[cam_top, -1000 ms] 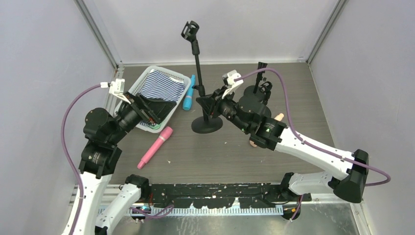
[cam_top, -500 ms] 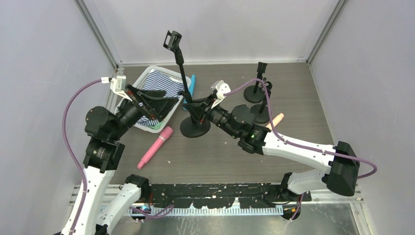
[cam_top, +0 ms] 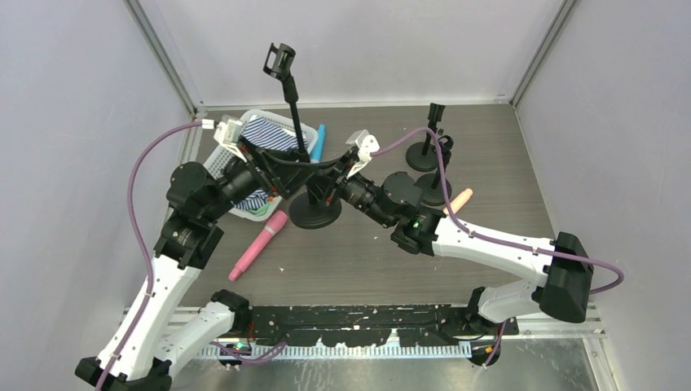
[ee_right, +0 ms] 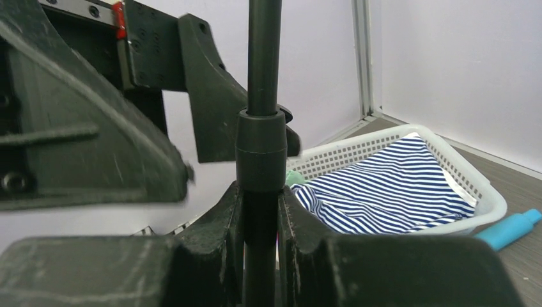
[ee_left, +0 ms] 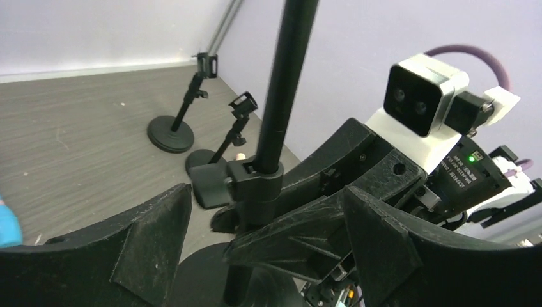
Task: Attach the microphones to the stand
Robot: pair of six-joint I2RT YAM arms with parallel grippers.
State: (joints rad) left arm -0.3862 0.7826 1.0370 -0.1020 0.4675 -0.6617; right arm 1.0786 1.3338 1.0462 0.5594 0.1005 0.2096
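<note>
The tall black stand (cam_top: 314, 213) has a round base and a pole ending in an empty clip (cam_top: 279, 61). My right gripper (cam_top: 322, 187) is shut on the pole low down; the right wrist view shows its gripper (ee_right: 261, 224) clamping the pole (ee_right: 262, 147). My left gripper (cam_top: 281, 175) is open, and in the left wrist view the left gripper (ee_left: 265, 236) straddles the pole (ee_left: 281, 96) without touching. The pink microphone (cam_top: 259, 244) lies near the base. The blue microphone (cam_top: 316, 142) lies by the basket. The peach microphone (cam_top: 460, 199) is partly hidden behind the right arm.
A white basket (cam_top: 236, 210) holding striped cloth (cam_top: 265, 134) sits at the back left, under the left arm. Two short black stands (cam_top: 424, 151) (cam_top: 436, 186) are at the back right. Grey walls close in three sides.
The right gripper has carried the tall stand leftwards toward the basket. The left arm has swung right, and its open jaws now bracket the pole.
</note>
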